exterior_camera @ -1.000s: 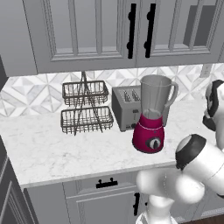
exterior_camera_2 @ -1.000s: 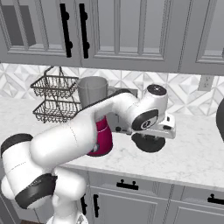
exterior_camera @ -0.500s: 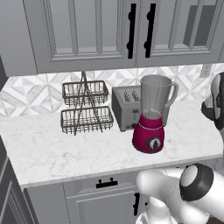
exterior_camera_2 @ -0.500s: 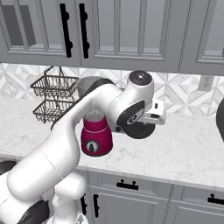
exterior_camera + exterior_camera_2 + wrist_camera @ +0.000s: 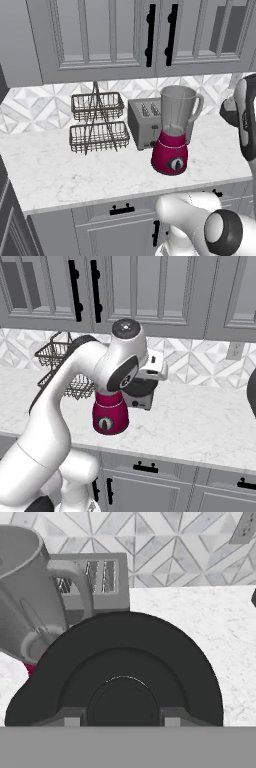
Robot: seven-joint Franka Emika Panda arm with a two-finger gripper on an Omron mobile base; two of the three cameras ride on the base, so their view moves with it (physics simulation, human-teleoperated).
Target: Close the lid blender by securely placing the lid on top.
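The blender (image 5: 172, 135) stands on the counter with its clear grey jar (image 5: 177, 107) uncovered on the magenta base (image 5: 110, 413). In the right base view my arm hides the jar. My gripper (image 5: 145, 378) is shut on the lid (image 5: 140, 387), a dark round cap hanging under the hand just right of the blender and above the counter. In the hand view the lid (image 5: 125, 667) fills the foreground above my gripper (image 5: 121, 714), and the jar (image 5: 20, 587) with its handle sits to the upper left.
A silver toaster (image 5: 147, 122) stands right behind the blender. A two-tier wire basket (image 5: 97, 122) is to its left. Upper cabinets (image 5: 125, 35) hang above the counter. A dark object (image 5: 252, 391) sits at the counter's right edge, near a wall outlet (image 5: 234, 350).
The arm has swung the lid left and upward, from over the open counter to close beside the blender. The blender has not moved.
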